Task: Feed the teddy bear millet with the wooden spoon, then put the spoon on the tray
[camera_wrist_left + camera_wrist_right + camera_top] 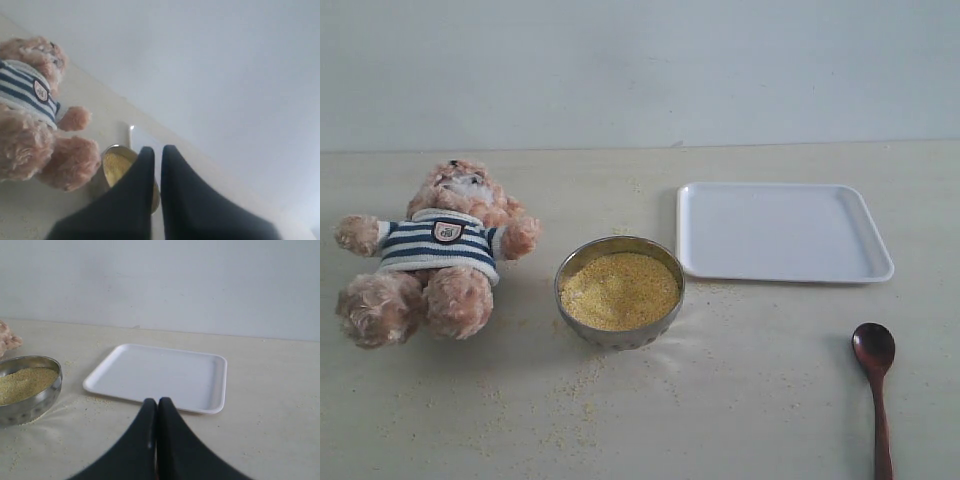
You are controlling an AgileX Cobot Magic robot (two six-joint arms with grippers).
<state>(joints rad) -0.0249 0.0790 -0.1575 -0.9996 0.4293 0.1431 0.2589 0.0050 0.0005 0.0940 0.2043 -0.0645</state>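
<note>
Pale tabletop (760, 400), open between tray (780, 230) and wooden spoon (875, 360); left fingers (142, 185) and right fingers (145, 435) together, empty.

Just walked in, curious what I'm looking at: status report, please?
Left tool and right tool shut, empty. Wooden spoon on table, untouched, apart from tray. Millet in bowl beside teddy bear. Nothing blocking the spoon.

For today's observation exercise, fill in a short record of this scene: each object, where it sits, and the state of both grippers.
teddy bear: lying on the table, left of the bowl
steel bowl: centre, upright
millet: fills the bowl; some grains scattered around it
tray: right of the bowl, nothing on it
wooden spoon: on the table in front of the tray, not touching it
left gripper: shut, holding nothing
right gripper: shut, holding nothing
</note>
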